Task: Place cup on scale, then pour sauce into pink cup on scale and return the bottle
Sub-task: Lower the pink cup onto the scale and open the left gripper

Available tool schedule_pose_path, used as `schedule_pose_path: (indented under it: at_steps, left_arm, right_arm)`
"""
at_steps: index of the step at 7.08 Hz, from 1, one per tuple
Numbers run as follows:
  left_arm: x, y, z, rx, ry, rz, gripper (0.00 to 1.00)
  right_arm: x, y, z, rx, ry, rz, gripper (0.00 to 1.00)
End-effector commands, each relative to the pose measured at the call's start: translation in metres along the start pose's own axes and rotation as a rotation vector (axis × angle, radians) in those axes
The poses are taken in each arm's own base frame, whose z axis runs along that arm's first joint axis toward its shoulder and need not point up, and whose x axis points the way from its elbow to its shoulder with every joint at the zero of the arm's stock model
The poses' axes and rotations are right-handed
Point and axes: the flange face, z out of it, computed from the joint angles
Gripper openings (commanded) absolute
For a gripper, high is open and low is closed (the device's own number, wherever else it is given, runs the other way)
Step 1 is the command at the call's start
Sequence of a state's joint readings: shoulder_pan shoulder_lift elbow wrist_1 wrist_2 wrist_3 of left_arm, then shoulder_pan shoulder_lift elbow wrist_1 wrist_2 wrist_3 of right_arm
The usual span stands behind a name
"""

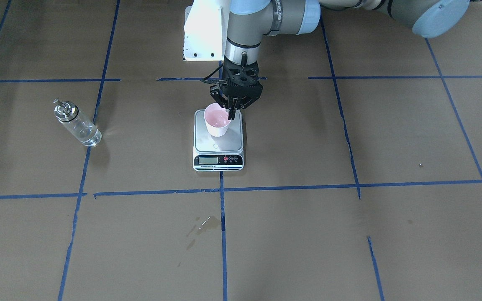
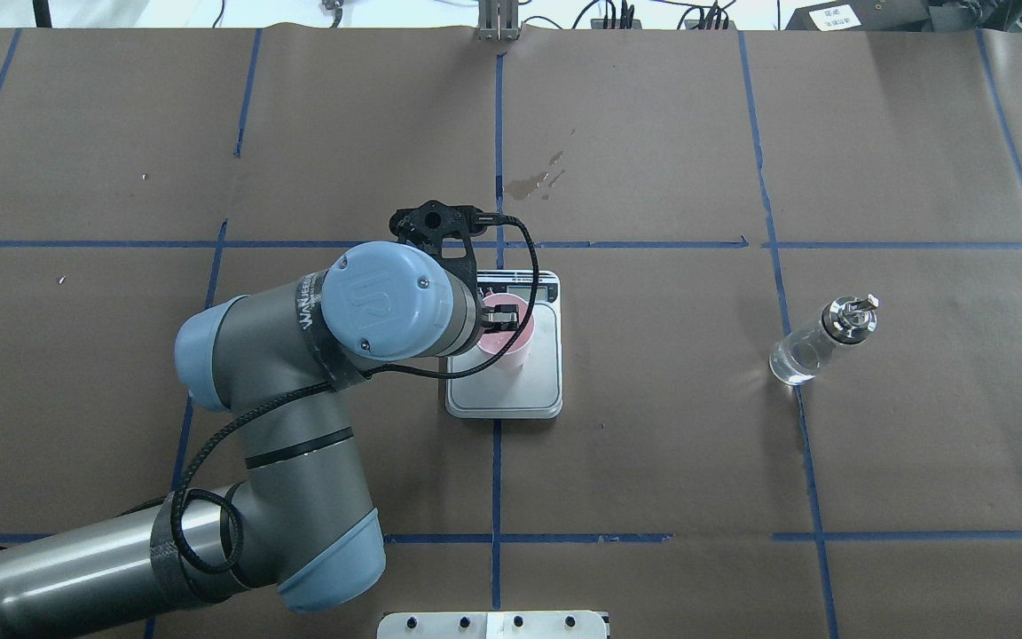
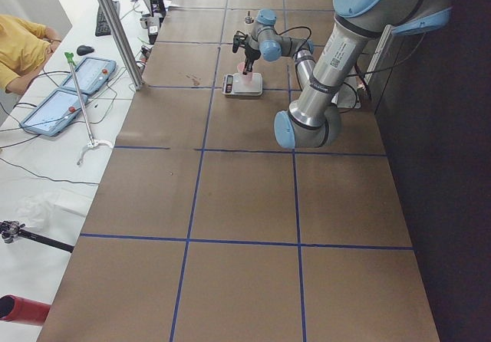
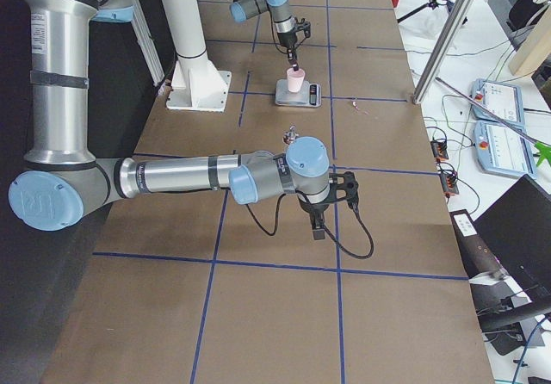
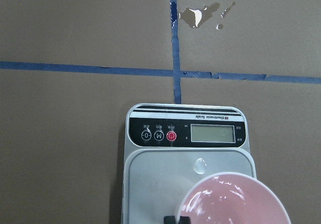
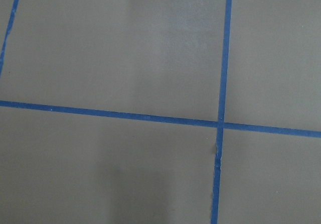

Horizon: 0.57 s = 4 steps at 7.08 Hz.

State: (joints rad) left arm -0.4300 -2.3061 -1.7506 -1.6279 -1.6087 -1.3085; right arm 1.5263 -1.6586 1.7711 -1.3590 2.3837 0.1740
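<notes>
The small pink-lined paper cup [image 1: 216, 121] stands on the flat steel-topped white scale [image 1: 233, 141], its rim pinched by the nearly closed left gripper [image 1: 231, 113]. The clear glass bottle [image 2: 817, 348] is set upright, well off the scale's robot-right side, nearer the right gripper [image 4: 318, 227], whose opening cannot be told.

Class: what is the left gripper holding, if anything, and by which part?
The left gripper pinches the pink cup by its rim; the cup stands on the scale.
</notes>
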Motion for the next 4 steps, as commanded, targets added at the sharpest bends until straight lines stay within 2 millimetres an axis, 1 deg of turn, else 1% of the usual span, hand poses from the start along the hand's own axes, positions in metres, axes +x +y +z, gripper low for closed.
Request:
schedule_pose_path:
  at_steps: [1,2,4]
  left_arm:
    - [0.0004,0.0012,-0.0002,0.0,0.002,0.001,0.12]
    - [0.0004,0.0012,-0.0002,0.0,0.002,0.0,0.21]
    - [0.0001,0.0021,0.0004,0.0,0.002,-0.022,0.22]
  right_arm:
    - [-0.0019,0.0064,-0.0028,0.002,0.0,-0.001,1.0]
    - [-0.0019,0.0064,-0.0028,0.002,0.0,-0.001,1.0]
    - [-0.0019,0.0064,-0.0028,0.002,0.0,-0.001,1.0]
